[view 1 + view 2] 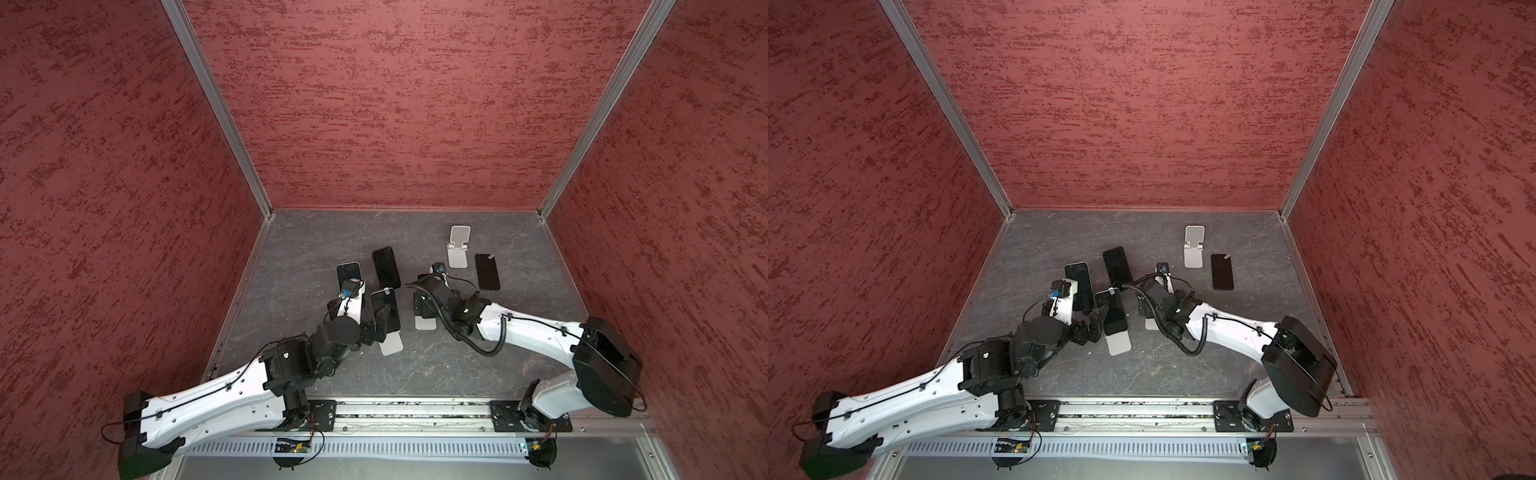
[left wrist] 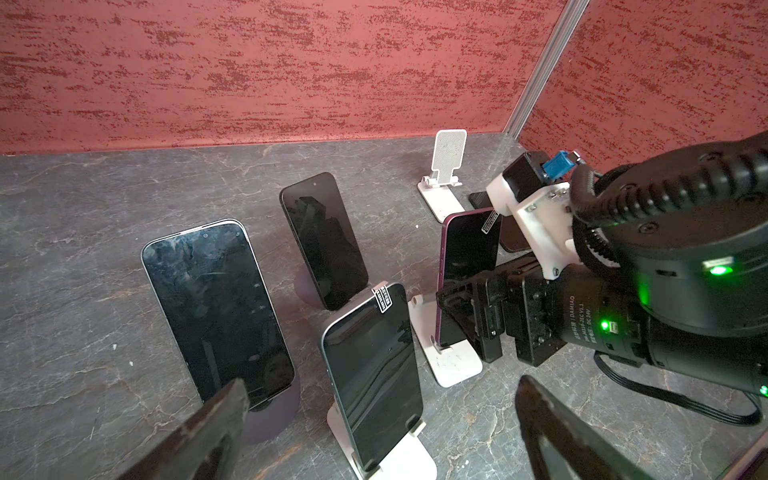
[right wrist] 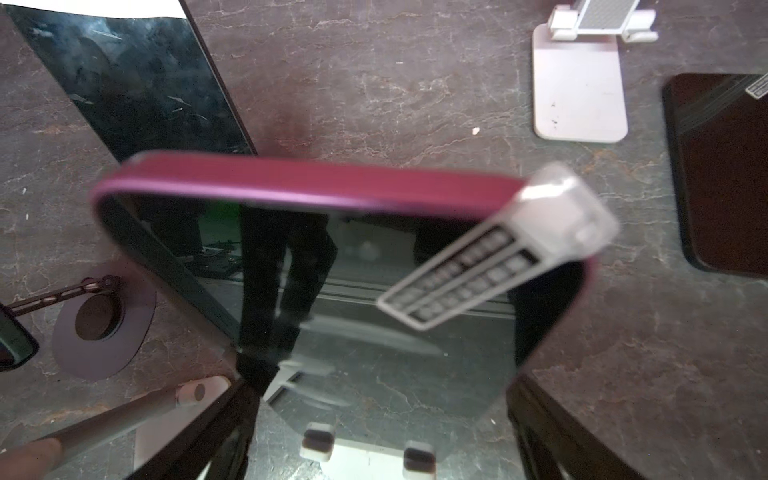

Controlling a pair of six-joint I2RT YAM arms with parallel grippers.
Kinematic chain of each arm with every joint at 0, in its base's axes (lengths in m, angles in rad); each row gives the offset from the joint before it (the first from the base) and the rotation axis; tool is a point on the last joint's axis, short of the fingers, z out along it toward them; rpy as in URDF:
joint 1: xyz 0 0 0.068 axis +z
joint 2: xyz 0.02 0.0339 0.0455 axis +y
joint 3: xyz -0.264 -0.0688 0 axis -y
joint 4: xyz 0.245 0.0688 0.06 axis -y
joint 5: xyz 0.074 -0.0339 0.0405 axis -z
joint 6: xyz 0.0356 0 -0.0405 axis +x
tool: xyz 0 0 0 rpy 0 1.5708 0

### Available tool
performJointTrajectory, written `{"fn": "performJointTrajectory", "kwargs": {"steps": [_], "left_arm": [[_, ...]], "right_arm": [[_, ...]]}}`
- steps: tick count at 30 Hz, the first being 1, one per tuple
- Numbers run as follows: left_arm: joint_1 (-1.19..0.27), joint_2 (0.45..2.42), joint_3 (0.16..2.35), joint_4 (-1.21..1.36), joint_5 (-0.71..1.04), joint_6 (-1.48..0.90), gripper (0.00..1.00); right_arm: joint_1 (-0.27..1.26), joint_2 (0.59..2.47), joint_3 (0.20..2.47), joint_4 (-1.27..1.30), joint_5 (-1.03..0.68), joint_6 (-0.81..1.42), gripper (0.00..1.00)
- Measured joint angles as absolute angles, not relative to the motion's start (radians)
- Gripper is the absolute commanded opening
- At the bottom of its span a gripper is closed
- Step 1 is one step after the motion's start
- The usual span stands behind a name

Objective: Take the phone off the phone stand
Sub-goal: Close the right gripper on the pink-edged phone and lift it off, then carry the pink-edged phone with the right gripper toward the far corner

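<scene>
A magenta-edged phone (image 3: 316,183) leans upright on a white phone stand (image 2: 453,365) right of centre. My right gripper (image 3: 382,388) reaches down over it, one finger against each long edge; the phone's foot still sits in the stand's two lips (image 3: 320,440). In both top views the right gripper (image 1: 424,307) hides this phone. My left gripper (image 2: 382,384) is open, its fingers apart above a pale-blue phone (image 2: 370,365) on another white stand (image 2: 399,461), without touching it. In a top view the left gripper (image 1: 1096,320) sits at that phone's left edge.
A silver-edged phone (image 1: 348,272) and a dark phone (image 1: 386,268) lean on purple round stands left of centre. An empty white stand (image 1: 458,247) stands at the back right, with a phone (image 1: 487,272) lying flat beside it. Red walls enclose the grey table.
</scene>
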State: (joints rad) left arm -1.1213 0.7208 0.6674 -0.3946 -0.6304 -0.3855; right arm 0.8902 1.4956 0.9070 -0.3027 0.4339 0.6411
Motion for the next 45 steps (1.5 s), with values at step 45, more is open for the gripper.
{"fn": "performJointTrajectory", "kwargs": {"steps": [45], "left_arm": [[-1.022,0.732,0.651,-0.373,-0.508,-0.386,1.00]], "right_arm": [[0.785,1.317,1.031,-0.476,0.435,0.409,0.65]]}}
